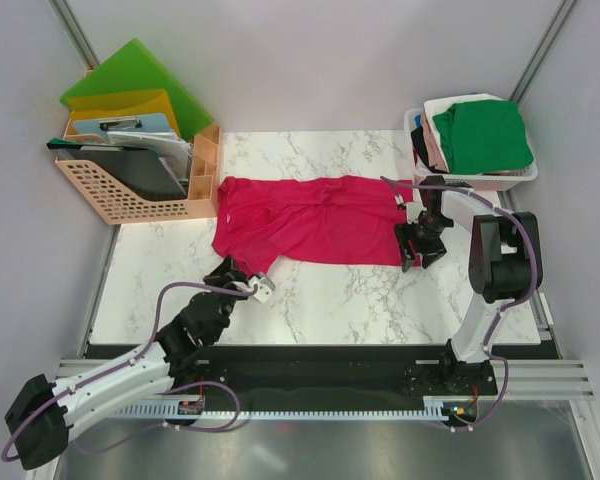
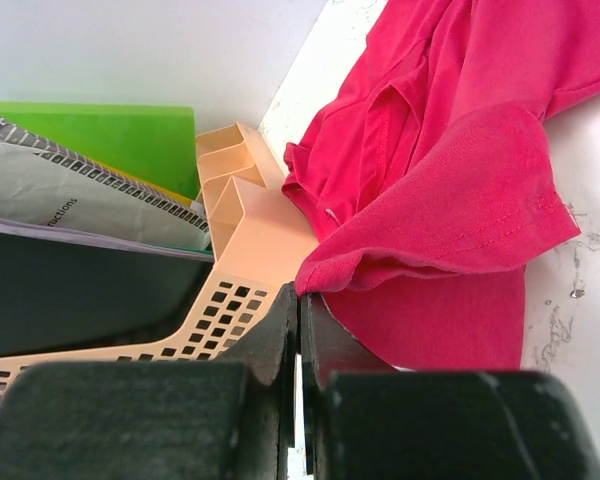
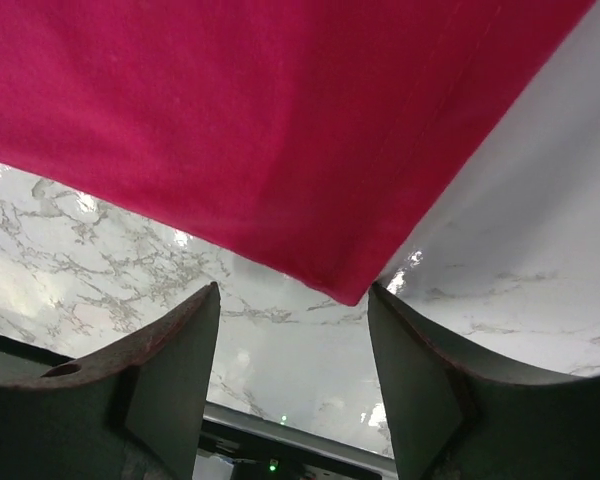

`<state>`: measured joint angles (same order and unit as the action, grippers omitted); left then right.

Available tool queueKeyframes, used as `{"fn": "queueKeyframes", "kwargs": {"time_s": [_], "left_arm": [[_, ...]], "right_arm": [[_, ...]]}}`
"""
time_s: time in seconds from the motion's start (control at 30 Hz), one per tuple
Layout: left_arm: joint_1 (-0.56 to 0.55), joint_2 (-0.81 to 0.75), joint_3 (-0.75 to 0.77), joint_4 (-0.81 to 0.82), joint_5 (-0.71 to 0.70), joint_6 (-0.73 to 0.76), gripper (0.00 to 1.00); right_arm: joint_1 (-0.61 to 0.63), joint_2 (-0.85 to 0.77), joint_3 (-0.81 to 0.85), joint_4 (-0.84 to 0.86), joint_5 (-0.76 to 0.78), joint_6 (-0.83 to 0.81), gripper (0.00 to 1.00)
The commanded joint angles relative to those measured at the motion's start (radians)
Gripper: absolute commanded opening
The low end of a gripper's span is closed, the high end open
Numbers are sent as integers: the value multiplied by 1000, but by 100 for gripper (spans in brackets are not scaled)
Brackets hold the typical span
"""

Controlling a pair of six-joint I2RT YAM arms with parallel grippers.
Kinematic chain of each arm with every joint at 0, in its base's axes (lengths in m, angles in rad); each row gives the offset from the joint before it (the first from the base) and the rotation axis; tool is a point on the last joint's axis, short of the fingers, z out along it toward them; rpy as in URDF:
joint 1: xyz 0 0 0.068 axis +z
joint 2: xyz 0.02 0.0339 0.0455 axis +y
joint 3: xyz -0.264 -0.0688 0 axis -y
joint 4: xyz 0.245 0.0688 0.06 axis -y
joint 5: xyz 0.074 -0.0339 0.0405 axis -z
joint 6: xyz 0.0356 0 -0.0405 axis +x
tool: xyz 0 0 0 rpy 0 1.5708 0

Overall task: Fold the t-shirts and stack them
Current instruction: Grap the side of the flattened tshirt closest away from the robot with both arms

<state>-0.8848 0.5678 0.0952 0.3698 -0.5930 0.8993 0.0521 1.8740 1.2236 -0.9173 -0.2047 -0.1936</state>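
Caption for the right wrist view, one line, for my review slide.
Open right gripper faces a corner of the crimson t-shirt lying on the marble table.

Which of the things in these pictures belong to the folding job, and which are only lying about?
Belong to the job:
- crimson t-shirt, spread on the table
- green t-shirt, on top of the pile in the white basket

Only lying about:
- orange file rack
- green folder
- yellow folder
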Motion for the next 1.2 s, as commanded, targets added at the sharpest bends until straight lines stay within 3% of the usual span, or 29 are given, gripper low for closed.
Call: {"fn": "queueKeyframes", "kwargs": {"time_s": [0.0,0.07,0.13,0.17,0.4,0.7,1.03,1.17], "left_arm": [[6,3,15,61,-13,39,2],[9,7,15,61,-13,41,2],[10,10,14,60,-16,43,2],[12,12,15,60,-16,44,2],[20,1,8,90,-27,56,2],[21,-37,-15,96,-38,56,2],[40,-39,31,-11,-5,-42,2],[84,-45,6,127,-14,124,2]], "right_arm": [[0,39,5,44,-44,6,68],[0,53,7,54,-44,3,59],[2,57,2,52,-45,2,10],[0,56,1,48,-45,3,0],[-18,-61,-35,2,-4,-40,0],[-95,-337,-32,-147,-15,-104,0],[-113,-365,8,-198,-13,-124,0],[-146,-358,43,-201,-16,-139,0]]}}
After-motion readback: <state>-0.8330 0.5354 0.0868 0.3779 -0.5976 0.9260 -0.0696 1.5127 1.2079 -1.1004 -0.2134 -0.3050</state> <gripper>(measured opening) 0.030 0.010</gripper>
